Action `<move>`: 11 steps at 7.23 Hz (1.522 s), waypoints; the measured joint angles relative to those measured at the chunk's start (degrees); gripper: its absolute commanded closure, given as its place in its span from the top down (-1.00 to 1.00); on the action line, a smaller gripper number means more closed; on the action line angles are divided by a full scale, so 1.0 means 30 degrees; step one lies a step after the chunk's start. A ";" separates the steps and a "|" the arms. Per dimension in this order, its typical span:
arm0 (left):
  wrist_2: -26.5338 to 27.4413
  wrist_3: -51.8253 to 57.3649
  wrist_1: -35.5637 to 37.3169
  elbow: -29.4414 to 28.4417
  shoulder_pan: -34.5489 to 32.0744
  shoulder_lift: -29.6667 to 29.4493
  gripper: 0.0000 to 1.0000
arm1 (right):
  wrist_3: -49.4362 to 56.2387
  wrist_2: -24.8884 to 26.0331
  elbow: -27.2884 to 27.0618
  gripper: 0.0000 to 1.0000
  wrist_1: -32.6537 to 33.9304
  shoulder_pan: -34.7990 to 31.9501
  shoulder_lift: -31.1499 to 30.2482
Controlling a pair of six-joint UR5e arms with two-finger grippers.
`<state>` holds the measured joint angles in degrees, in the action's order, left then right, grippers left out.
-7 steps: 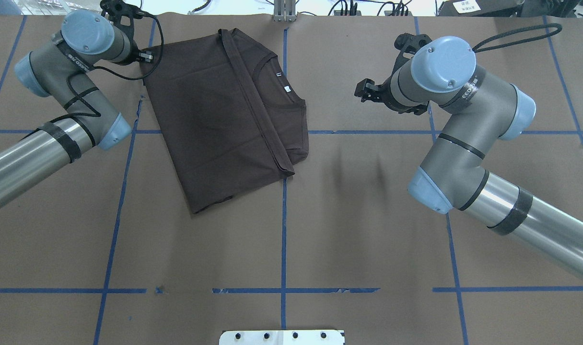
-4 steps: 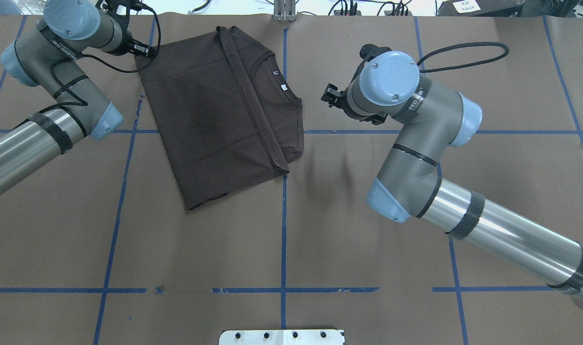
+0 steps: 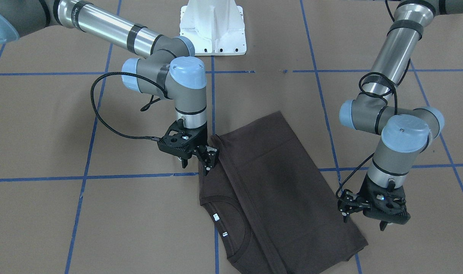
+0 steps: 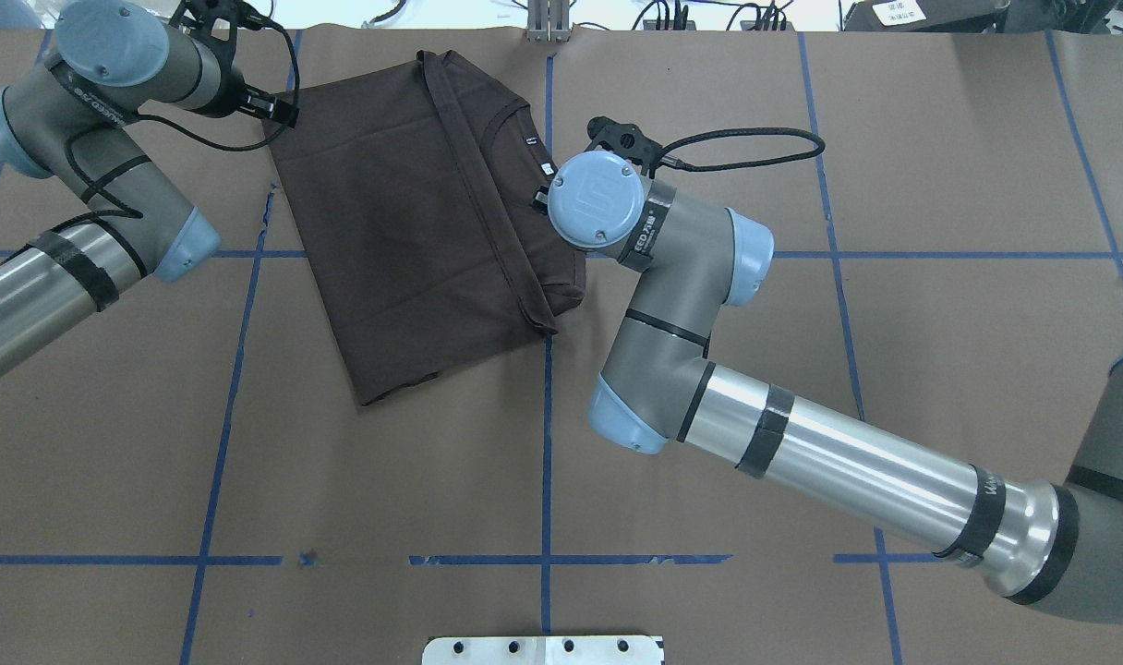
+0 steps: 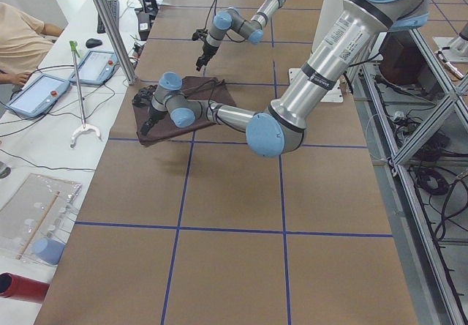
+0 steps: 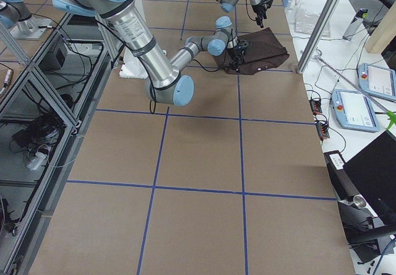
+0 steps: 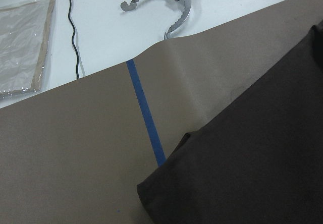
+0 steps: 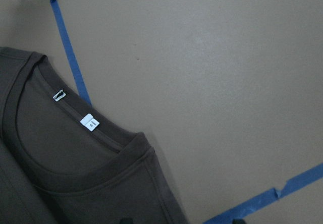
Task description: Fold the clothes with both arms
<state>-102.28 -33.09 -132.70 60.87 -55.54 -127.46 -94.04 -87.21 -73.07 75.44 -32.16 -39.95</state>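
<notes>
Tee (image 4: 404, 212) folded, R tool (image 3: 195, 166) above its edge

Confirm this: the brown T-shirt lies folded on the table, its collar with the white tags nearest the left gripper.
Wrong gripper. The brown T-shirt lies folded on the table, its collar with the white tags nearest the right gripper; the overhead exterior view shows it.

The right arm reaches over the brown T-shirt (image 5: 197, 91).
</notes>
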 measured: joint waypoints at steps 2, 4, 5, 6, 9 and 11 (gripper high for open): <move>-0.0007 -0.0056 -0.0004 0.0084 -0.0001 0.0077 1.00 | 0.0004 0.0363 0.0773 0.15 -0.0130 0.0527 0.0381; -0.0008 -0.0057 -0.0003 0.0106 -0.0001 0.0152 1.00 | 0.0092 0.0507 0.0951 0.15 -0.0150 0.0908 0.0316; -0.0008 -0.0064 -0.0005 0.0129 -0.0001 0.0169 1.00 | 0.0192 0.0542 0.0966 0.15 -0.0138 0.1044 0.0227; -0.0007 -0.0069 -0.0004 0.0136 -0.0001 0.0177 1.00 | 0.0288 0.0556 0.0972 0.10 -0.0131 0.1141 0.0184; -0.0008 -0.0072 -0.0004 0.0130 -0.0001 0.0203 1.00 | 0.0291 0.0576 0.0978 -1.00 -0.0128 0.1220 0.0164; -0.0008 -0.0072 -0.0011 0.0133 -0.0001 0.0187 1.00 | 0.0172 0.0567 0.0972 -1.00 -0.0121 0.1227 0.0210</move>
<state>-102.31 -33.31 -132.74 61.27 -55.55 -126.90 -93.52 -85.51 -70.16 75.08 -28.48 -39.32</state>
